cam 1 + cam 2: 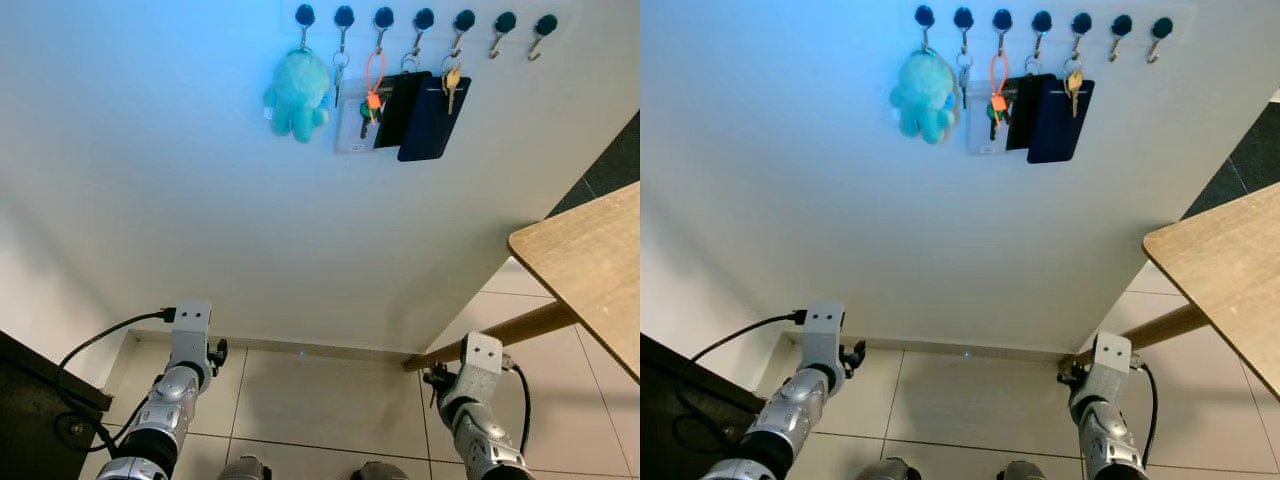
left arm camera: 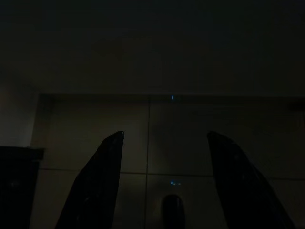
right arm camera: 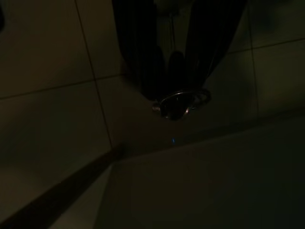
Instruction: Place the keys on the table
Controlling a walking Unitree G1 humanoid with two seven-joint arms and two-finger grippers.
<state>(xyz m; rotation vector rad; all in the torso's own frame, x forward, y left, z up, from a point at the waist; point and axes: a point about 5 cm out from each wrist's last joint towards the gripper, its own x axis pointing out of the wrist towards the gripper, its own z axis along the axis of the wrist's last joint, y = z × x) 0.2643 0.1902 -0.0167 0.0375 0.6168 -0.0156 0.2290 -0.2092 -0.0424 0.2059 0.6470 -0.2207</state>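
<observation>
We hold key ring [image 3: 183,102] in right gripper [image 3: 174,90], jaws pinched on it; left gripper [image 2: 164,181] idle, jaws wide. Next: swing right to table [image 1: 590,265], release.

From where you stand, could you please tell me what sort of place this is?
Probably a home entryway: a row of wall hooks holding keys and a plush toy, a tiled floor, and a wooden table alongside.
</observation>
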